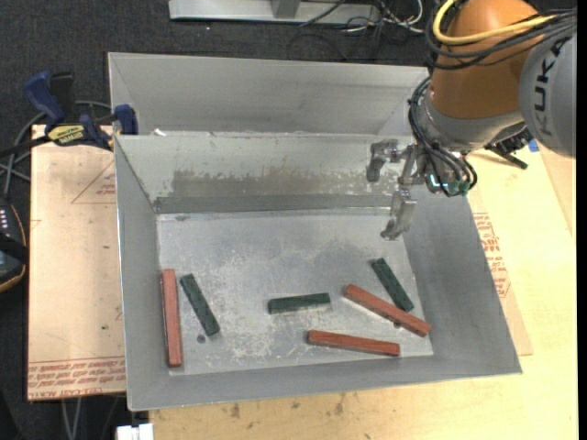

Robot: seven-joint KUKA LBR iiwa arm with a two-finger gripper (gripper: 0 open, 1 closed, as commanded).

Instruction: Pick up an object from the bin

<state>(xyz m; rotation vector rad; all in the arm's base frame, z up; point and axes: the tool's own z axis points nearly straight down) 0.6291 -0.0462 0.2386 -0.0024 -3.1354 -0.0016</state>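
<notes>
The grey bin [138, 246] holds six flat sticks [299, 303] on its floor, three dark green and three reddish-brown. The gripper [390, 202] hangs at the right, fingers [398, 214] apart with nothing between them; nearest lies a slanted dark green stick [392, 284]

We can read one marking: large dark letters on the grey link of the arm [553, 73], at the far right of the scene, just beside its orange cover [481, 44]. We make out "KUK" running along the link; the letter after that is partly cut off.
</notes>
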